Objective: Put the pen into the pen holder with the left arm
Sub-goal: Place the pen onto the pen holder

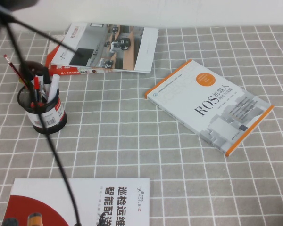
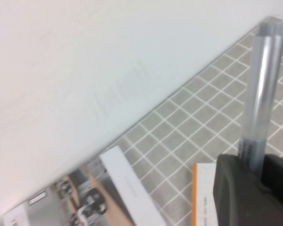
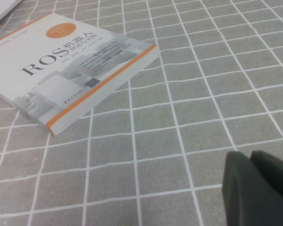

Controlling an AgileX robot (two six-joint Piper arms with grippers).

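Now — pen holder [image 1: 42, 110]: markers, red pencil | left gripper [image 2: 254, 181] clamps pen [image 2: 262, 89] | right gripper [image 3: 257, 186] closed

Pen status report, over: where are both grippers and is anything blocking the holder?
Left gripper raised, shut on pen. Right gripper low over tablecloth, shut, empty. Pen holder already crowded with pens.

The high camera sits raised on the robot's side and looks down at the table [image 1: 132, 155] from well above. The left wrist camera is lifted high and faces along the left gripper [image 2: 254, 188], which grips the pen [image 2: 262, 89], toward the wall [image 2: 85, 56]. The right wrist camera hangs low and near the cloth, behind the right gripper [image 3: 259, 188], whose fingers are together. All three views share the ROS book [image 1: 210, 106] [image 2: 203, 197] [image 3: 66, 66].
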